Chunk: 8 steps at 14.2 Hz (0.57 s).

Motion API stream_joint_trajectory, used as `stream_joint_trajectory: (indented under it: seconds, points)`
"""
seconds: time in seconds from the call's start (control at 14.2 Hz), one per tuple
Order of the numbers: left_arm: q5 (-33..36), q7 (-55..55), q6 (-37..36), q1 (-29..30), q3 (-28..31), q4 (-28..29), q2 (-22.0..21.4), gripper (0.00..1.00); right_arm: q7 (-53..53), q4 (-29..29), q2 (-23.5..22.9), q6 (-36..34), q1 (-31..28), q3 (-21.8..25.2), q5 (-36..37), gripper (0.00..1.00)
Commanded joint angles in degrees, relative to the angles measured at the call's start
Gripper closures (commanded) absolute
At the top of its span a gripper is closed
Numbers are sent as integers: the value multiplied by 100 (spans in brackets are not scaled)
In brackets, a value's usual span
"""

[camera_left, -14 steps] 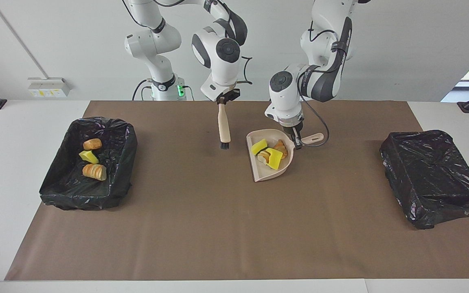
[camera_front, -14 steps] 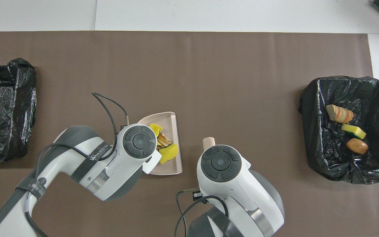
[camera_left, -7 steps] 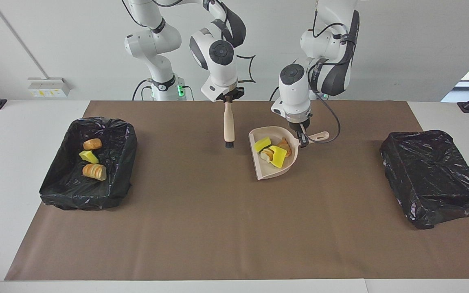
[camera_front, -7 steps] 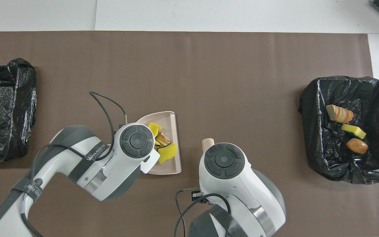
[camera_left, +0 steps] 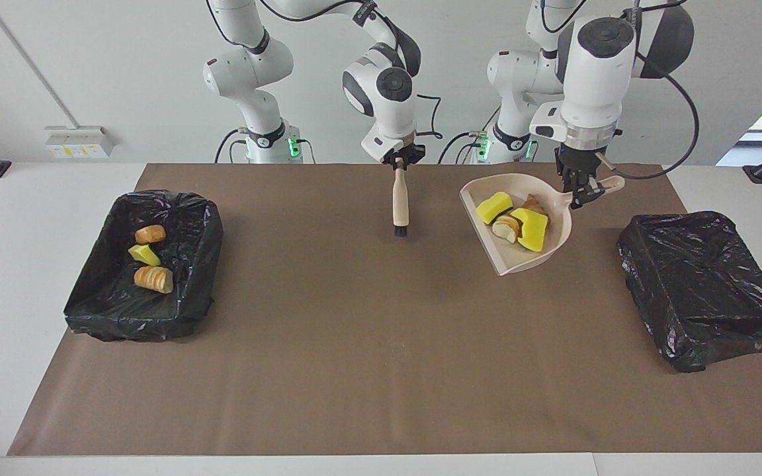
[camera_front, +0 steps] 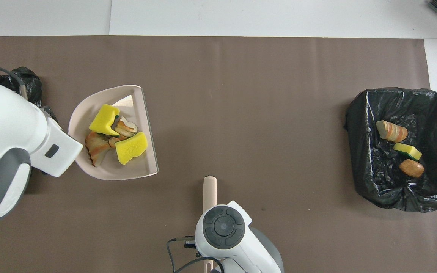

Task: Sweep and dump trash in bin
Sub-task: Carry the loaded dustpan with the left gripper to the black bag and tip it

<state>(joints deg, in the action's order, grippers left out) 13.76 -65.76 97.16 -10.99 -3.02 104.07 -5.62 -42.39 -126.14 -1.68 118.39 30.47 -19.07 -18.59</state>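
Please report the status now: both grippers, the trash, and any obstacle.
Left gripper shut on dustpan handle, raised, beside the bin. Four trash pieces in it. Right gripper shut on brush, lowering it. Nothing in the way.

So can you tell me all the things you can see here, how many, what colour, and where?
dustpan: one, beige, held up over the mat, between the brush and the bin at the left arm's end
trash in the dustpan: four pieces, yellow sponge bits and tan bread-like lumps
brush: one, pale wooden handle with black bristles, hanging bristles down over the mat's middle
bins: two, lined in black; one at the right arm's end with three trash pieces inside, one at the left arm's end
mat: one, brown, covering the white table
left end effector: shut on the dustpan's handle
right end effector: shut on the brush's handle
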Motion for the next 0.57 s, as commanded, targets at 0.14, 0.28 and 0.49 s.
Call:
stream_joint_trajectory:
  seconds: [0.14,0.28,0.49]
  points:
    - [-347,-1078,-548,895,-32,-1010,78,100,20,-270,71,105,55,-9,-101,100]
    - [-356,-1150,-549,1133,90,-1256,96,100,37,-358,54,175,126,-9,-101,100]
    - [-320,-1815,-383,1624,318,-1354,166,100,265,-472,62,254,153,-9,-101,100]
